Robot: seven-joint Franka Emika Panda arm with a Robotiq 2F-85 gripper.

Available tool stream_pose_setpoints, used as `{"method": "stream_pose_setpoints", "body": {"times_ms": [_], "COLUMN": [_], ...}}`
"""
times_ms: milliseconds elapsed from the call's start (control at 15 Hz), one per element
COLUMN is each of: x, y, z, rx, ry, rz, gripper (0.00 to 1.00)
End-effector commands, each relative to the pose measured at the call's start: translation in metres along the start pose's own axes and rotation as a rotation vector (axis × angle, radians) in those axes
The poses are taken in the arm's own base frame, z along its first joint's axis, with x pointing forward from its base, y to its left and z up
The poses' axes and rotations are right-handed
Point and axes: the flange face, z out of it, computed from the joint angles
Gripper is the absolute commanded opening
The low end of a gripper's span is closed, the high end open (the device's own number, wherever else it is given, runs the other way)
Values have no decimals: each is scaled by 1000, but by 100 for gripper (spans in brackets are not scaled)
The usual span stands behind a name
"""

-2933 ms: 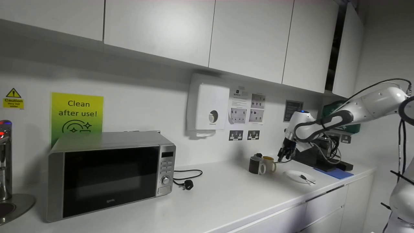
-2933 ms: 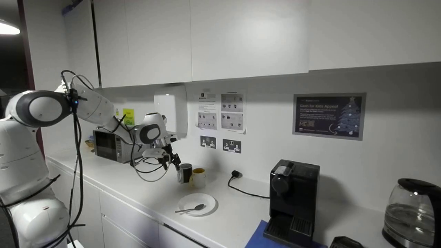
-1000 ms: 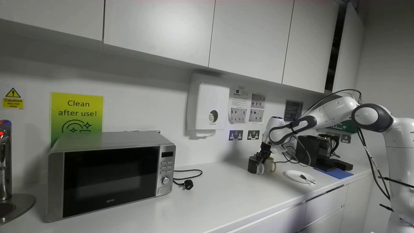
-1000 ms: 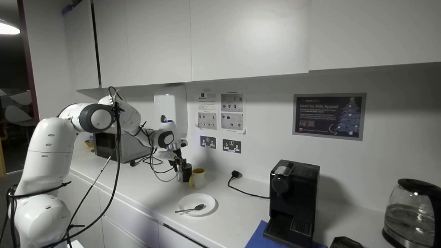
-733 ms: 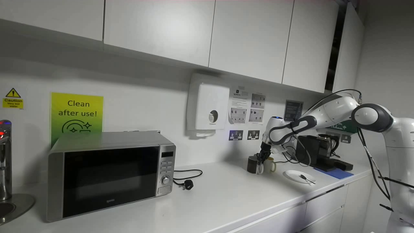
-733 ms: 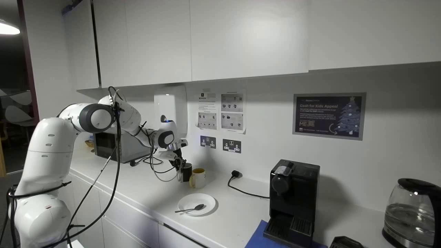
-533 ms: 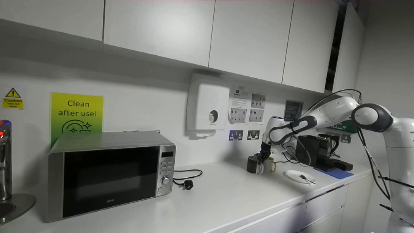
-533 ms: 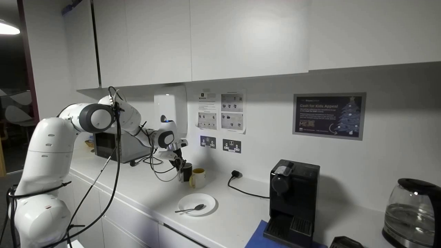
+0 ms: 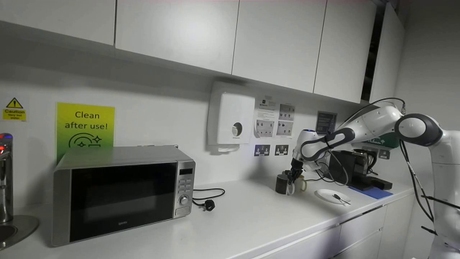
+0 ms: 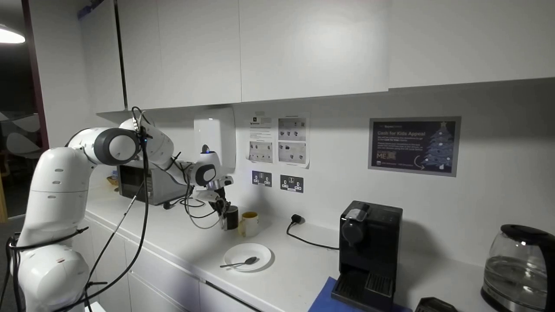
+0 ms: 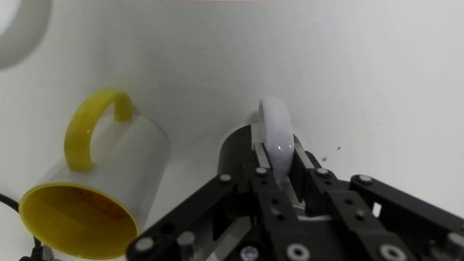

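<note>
My pincer (image 11: 282, 156) is clenched on the white handle (image 11: 276, 125) of a black mug (image 11: 235, 148), pinching it from both sides. The mug appears to stand upright on the white counter (image 9: 233, 219), just beside a yellow-handled mug (image 11: 121, 170) (a gap shows between the two). I judge two risks likeliest: the glossy handle could slip or pivot, because the mug's weight sits off to one side of my hold; and a careless swing toward the yellow-handled mug could topple it. Whether anything is inside the black mug, I cannot tell. As for writing, in an exterior view a green-yellow sign (image 9: 86, 124) behind the microwave (image 9: 122, 198) reads "Clean after use!", and a small warning label (image 9: 14, 109) says "Caution", its finer line blurred. A dark poster (image 10: 414, 146) announces "Cash for Kids Appeal". The microwave's own name is too blurred to trust.
</note>
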Motion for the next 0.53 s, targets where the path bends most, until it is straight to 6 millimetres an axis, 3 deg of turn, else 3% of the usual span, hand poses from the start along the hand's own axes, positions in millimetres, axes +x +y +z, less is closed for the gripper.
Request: {"method": "stream_pose_setpoints", "body": {"times_ms": [0,467], "x": [-37,-84], "y": [-10,-21], "z": [-20,-27], "rx": [12,6], "ry": [-24,-54], "rz": [14,-15], "gripper": [5,5]}}
